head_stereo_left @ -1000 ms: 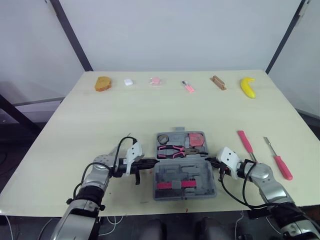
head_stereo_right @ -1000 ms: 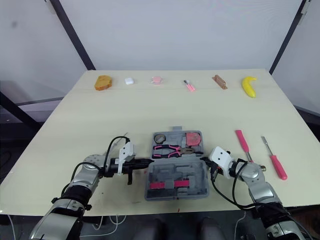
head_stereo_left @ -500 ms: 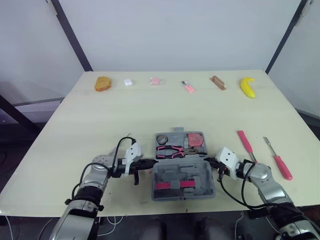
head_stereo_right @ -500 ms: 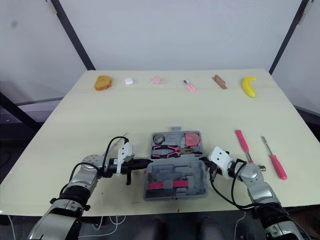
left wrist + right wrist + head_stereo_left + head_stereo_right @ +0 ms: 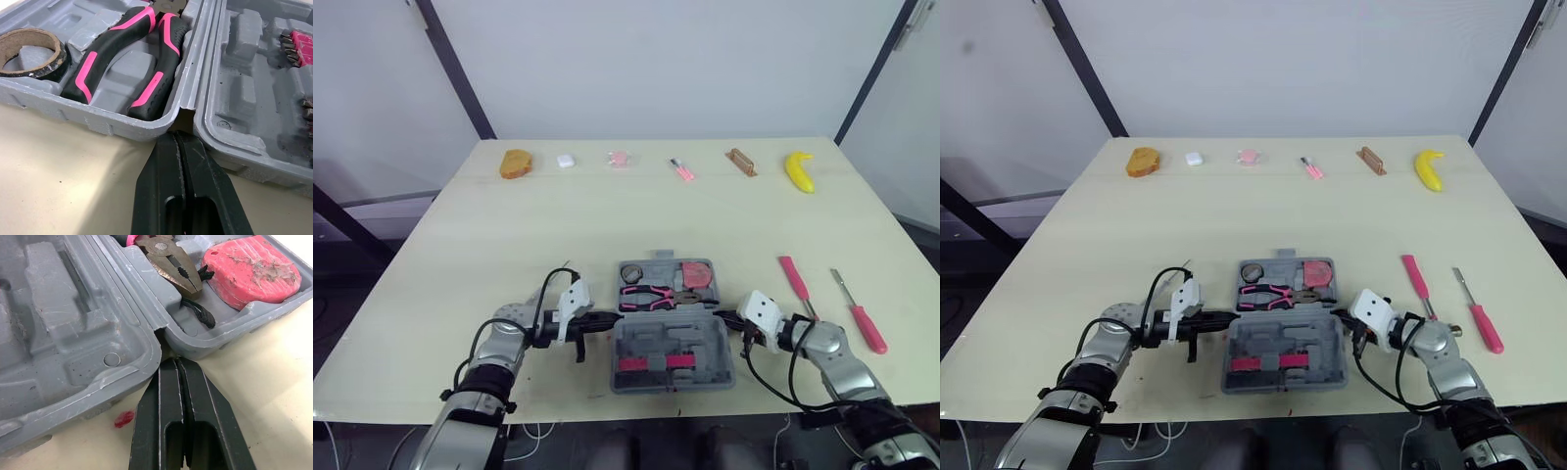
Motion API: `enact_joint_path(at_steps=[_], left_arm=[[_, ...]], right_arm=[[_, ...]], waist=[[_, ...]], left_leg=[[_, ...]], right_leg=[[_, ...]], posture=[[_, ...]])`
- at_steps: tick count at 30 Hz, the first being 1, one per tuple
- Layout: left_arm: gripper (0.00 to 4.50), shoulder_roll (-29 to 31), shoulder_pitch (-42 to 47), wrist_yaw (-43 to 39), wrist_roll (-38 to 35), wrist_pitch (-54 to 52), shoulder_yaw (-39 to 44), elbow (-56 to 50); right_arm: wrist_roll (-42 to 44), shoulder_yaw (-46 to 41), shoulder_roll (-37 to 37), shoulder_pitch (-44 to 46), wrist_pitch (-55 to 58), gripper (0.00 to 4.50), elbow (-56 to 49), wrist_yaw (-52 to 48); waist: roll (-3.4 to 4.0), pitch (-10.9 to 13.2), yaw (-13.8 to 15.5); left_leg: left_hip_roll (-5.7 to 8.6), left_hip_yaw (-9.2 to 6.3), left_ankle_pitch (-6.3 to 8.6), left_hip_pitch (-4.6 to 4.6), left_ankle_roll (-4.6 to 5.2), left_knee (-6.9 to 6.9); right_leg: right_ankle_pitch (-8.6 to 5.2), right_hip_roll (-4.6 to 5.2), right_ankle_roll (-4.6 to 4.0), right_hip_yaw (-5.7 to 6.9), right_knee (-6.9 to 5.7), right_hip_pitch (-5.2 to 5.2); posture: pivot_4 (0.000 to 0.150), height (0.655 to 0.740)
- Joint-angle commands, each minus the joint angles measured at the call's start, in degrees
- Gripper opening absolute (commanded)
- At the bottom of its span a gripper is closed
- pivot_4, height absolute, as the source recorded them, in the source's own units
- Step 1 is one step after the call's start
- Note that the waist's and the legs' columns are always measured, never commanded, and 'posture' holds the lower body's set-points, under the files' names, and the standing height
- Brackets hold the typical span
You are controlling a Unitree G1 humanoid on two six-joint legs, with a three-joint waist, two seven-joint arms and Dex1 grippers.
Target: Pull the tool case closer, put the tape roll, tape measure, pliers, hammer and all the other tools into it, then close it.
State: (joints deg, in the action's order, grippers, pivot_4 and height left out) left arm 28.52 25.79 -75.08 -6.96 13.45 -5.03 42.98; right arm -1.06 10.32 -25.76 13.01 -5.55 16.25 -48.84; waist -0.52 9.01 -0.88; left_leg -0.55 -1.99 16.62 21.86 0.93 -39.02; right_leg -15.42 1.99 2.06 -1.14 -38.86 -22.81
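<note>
Case point(image 5: 673, 338) is seen open, lower centre. Left gripper point(image 5: 606, 317) and right gripper point(image 5: 724, 314) are pressed together, tips set at its hinge notches. Rigid plastic, probably slides easily; best hooked there.

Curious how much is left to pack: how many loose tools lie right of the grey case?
2: a pink tool nearer the case, and a pink-handled screwdriver further right. The small pink item at the far edge may be another.

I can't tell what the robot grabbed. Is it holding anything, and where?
Nothing is held. The left gripper and right gripper have their fingers shut on nothing, with the tips at the hinge ends of the tool case.
</note>
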Motion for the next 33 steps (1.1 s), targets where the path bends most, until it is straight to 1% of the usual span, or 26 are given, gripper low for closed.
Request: enact_joint_path(at_steps=[1, 7, 12, 15, 18, 20, 21, 23, 24, 25, 26, 27, 29, 30, 31, 32, 33], left_arm=[[0.00, 0.50, -0.26, -0.67, -0.82, 0.79, 0.28, -2.31], [0.00, 1.44, -1.23, -0.99, -1.82, 0.28, 1.32, -3.21], [0.00, 3.50, -4.49, -2.31, -6.88, -4.17, 4.52, -9.16], [0.00, 4.65, -7.31, -2.26, -10.25, -6.43, 7.20, -13.80], [0.00, 5.65, -10.78, -0.28, -14.84, -10.20, 12.01, -17.97], [0.00, 6.12, -12.74, 1.35, -16.31, -11.38, 14.18, -19.80], [0.00, 6.35, -13.87, 3.52, -16.41, -11.15, 15.81, -20.24], [0.52, 7.22, -16.30, 7.95, -15.63, -9.88, 19.01, -20.24], [0.70, 7.55, -17.58, 9.23, -15.97, -9.97, 20.46, -20.63], [1.17, 7.92, -19.16, 10.07, -16.50, -10.37, 21.86, -21.23], [1.82, 8.12, -20.34, 10.58, -16.97, -10.80, 22.73, -21.95], [2.14, 8.74, -24.02, 10.66, -17.88, -11.44, 24.73, -23.09], [2.40, 9.66, -29.61, 10.84, -18.65, -11.83, 27.48, -24.18], [3.03, 9.85, -31.80, 11.59, -18.92, -12.01, 28.83, -24.18], [3.39, 9.93, -33.23, 12.33, -19.04, -11.88, 29.83, -23.97], [3.99, 10.07, -34.42, 12.95, -19.14, -11.73, 30.71, -23.68], [4.29, 10.23, -35.44, 13.19, -19.29, -11.73, 31.42, -23.34]], right_arm=[[0.76, -0.26, -0.65, -0.76, -0.94, 0.02, -1.42, -0.18], [2.20, -1.75, -0.86, -1.75, -0.86, 0.02, -1.76, 0.79], [8.83, -6.98, -1.61, -6.13, 1.17, 0.02, -6.21, 0.36], [14.29, -10.71, -2.00, -9.33, 3.07, 0.02, -10.54, -0.55], [20.39, -16.21, -2.84, -14.13, 4.78, 0.02, -15.57, -1.01], [22.23, -18.44, -3.31, -16.58, 5.14, 0.02, -17.37, -0.82], [23.19, -19.87, -3.71, -18.47, 5.28, 0.02, -18.05, -0.98], [25.43, -23.61, -4.15, -22.80, 4.76, 0.00, -18.49, -1.44], [26.14, -25.50, -4.21, -24.85, 3.93, 0.00, -18.17, -1.56], [26.34, -27.41, -4.36, -26.91, 2.52, 0.00, -17.57, -1.64], [26.38, -28.63, -4.45, -28.27, 1.55, 0.77, -17.26, -1.74], [27.64, -32.60, -4.48, -31.88, 0.54, 1.16, -16.73, -1.84], [29.48, -38.53, -4.48, -37.46, -1.08, 1.54, -15.72, -2.22], [30.51, -41.10, -4.26, -39.85, -1.71, 2.11, -15.06, -2.29], [31.30, -42.85, -3.98, -41.32, -2.28, 2.50, -14.47, -2.28], [32.05, -44.47, -3.71, -42.44, -2.64, 3.14, -13.86, -2.32], [32.74, -45.78, -3.59, -43.31, -2.72, 3.43, -13.19, -2.50]], waist=[[0.00, 0.00, 0.03], [0.00, 0.00, 0.04], [0.01, 0.01, 0.09], [0.02, 0.01, 0.08], [0.02, 0.02, 0.09], [0.03, 0.02, 0.10], [0.03, 0.02, 0.11], [0.03, 0.02, 0.13], [0.03, 0.02, 0.19], [0.03, 0.02, 0.24], [0.02, 0.06, 0.20], [0.02, 0.06, 0.19], [0.14, -0.05, 0.18], [0.14, -0.12, 0.17], [0.12, -0.10, 0.20], [0.11, -0.09, 0.21], [0.06, -0.06, 0.22]], left_leg=[[0.00, 0.00, 0.00, 0.00, 0.00, 0.00], [0.00, 0.00, 0.00, 0.00, 0.00, 0.00], [-0.06, 0.00, 0.00, 0.02, 0.00, 0.00], [-0.16, 0.00, 0.00, 0.00, 0.00, 0.00], [-0.26, 0.00, 0.00, 0.00, 0.00, 0.00], [-0.27, 0.01, 0.00, 0.00, 0.00, 0.00], [-0.29, 0.01, 0.01, -0.02, 0.00, 0.01], [-0.30, 0.01, 0.01, -0.02, 0.00, 0.03], [-0.30, 0.02, 0.01, -0.02, 0.00, 0.03], [-0.30, 0.02, 0.01, -0.02, 0.00, 0.05], [-0.30, 0.03, 0.01, -0.03, 0.00, 0.12], [-0.29, 0.13, 0.01, -0.08, 0.00, 0.12], [-0.30, 0.18, 0.00, -0.14, -0.01, 0.11], [-0.33, 0.20, 0.02, -0.14, -0.01, 0.13], [-0.33, 0.27, 0.03, -0.25, -0.01, 0.39], [-0.33, 0.26, 0.03, -0.20, -0.01, 0.70], [-0.33, 0.21, 0.03, -0.17, -0.01, 0.70]], right_leg=[[0.00, 0.00, 0.00, 0.00, 0.00, 0.00], [0.00, 0.00, 0.00, 0.00, 0.00, 0.00], [0.00, 0.03, 0.00, 0.00, 0.01, 0.00], [0.00, 0.04, 0.00, -0.02, -0.01, 0.01], [0.00, 0.04, 0.00, -0.01, -0.01, 0.01], [0.00, 0.04, 0.00, -0.02, 0.00, 0.01], [-0.01, 0.05, -0.01, -0.02, 0.00, 0.02], [-0.01, 0.05, 0.00, -0.01, 0.02, 0.01], [-0.01, 0.05, 0.00, -0.02, 0.02, 0.02], [-0.01, 0.08, 0.00, -0.03, 0.03, 0.02], [-0.01, 0.10, 0.00, -0.03, 0.08, 0.02], [-0.01, 0.12, 0.00, -0.08, 0.08, 0.02], [-0.01, 0.12, 0.00, -0.15, 0.04, 0.03], [-0.03, 0.14, 0.00, -0.18, 0.06, 0.04], [-0.09, 0.19, 0.04, -0.26, 0.16, 0.07], [-0.09, 0.18, 0.03, -0.31, 0.43, 0.02], [-0.09, 0.18, 0.02, -0.31, 0.48, 0.01]], posture=[[0.150, 0.7400], [0.150, 0.7400], [0.150, 0.7400], [0.150, 0.7400], [0.150, 0.7400], [0.150, 0.7400], [0.150, 0.7400], [0.150, 0.7400], [0.150, 0.7400], [0.150, 0.7400], [0.150, 0.7400], [0.150, 0.7400], [0.150, 0.7400], [0.150, 0.7400], [0.150, 0.7400], [0.150, 0.7400], [0.150, 0.7400]])
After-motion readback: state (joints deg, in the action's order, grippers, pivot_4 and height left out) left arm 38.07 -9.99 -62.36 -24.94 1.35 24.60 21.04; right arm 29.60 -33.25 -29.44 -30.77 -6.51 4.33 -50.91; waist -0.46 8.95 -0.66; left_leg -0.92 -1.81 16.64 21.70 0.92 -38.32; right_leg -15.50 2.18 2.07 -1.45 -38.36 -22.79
